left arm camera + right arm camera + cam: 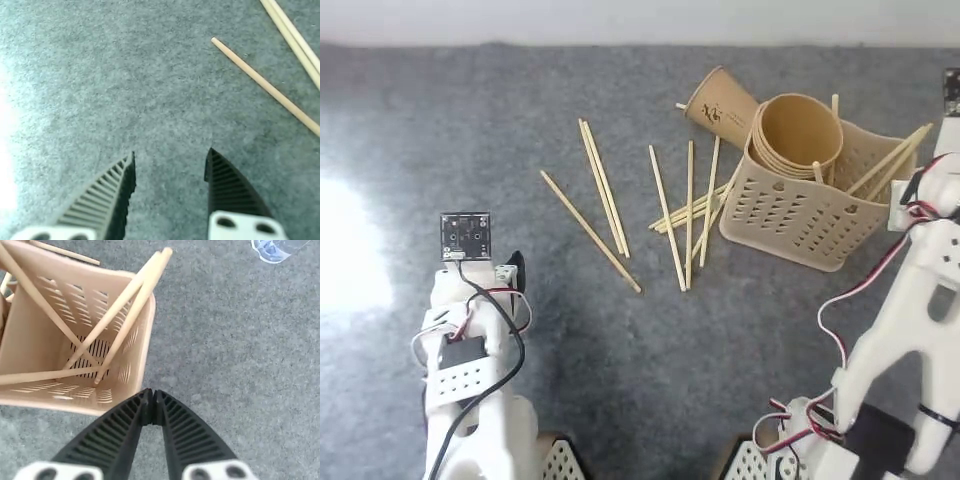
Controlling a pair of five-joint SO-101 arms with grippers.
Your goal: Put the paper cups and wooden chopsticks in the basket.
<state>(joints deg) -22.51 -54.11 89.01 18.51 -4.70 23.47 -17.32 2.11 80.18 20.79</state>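
The left hand (171, 151) hangs open and empty over the grey carpet-like table (440, 130), with bare room around it. The nearest of the loose pale wooden chopsticks (590, 230) lies a little ahead, so the next move looks to be a reach and a pinch across that lone stick. Further right the sticks crowd against the beige perforated plastic basket (800, 215), which already holds a stack of tan paper cups (798, 135) and some leaning chopsticks (120, 310), while one printed brown paper cup (720, 105) lies on its side at the rim. The right hand (152, 396) sits closed on nothing just outside the basket's wall.
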